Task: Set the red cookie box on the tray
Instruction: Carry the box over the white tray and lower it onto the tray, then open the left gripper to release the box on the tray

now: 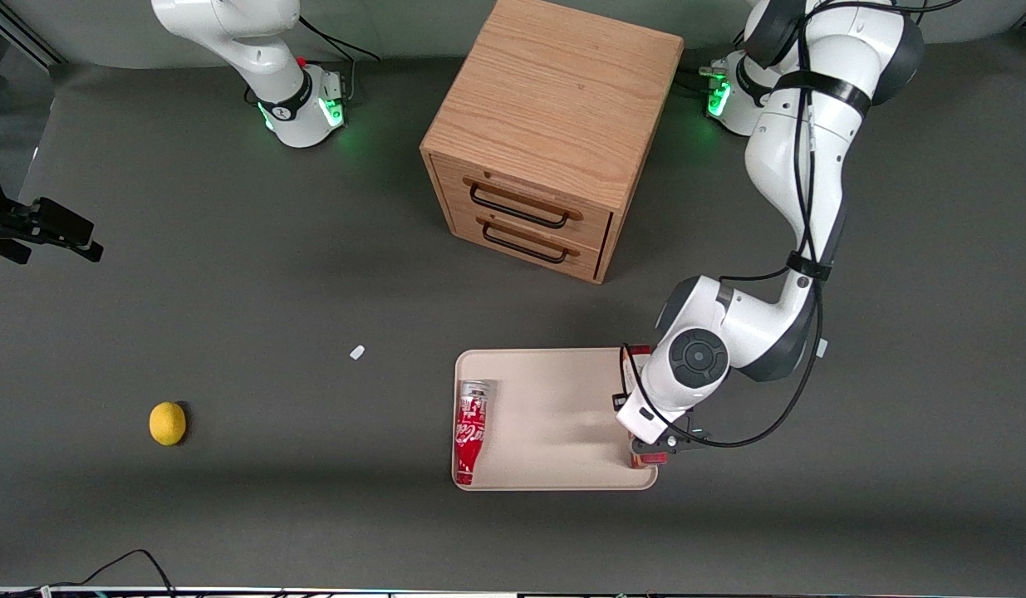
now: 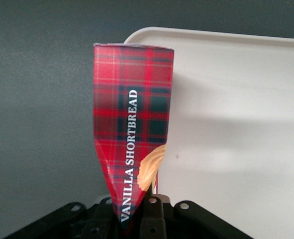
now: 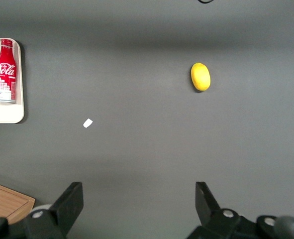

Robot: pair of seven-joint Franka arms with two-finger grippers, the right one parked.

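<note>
The red cookie box (image 2: 132,124) is a tartan carton printed "VANILLA SHORTBREAD" with a cookie picture. My left gripper (image 2: 137,209) is shut on the middle of it, and the carton is pinched narrow there. The box straddles the rim of the pale tray (image 2: 236,124), part over the tray and part over the grey table. In the front view the wrist hides most of the box; only its ends show (image 1: 639,351) at the tray's (image 1: 554,415) edge toward the working arm's end. The gripper (image 1: 655,448) is over the middle of the tray's edge toward the working arm's end.
A red soda bottle (image 1: 471,428) lies in the tray along its edge toward the parked arm's end. A wooden two-drawer cabinet (image 1: 546,133) stands farther from the front camera than the tray. A lemon (image 1: 167,423) and a small white scrap (image 1: 357,352) lie toward the parked arm's end.
</note>
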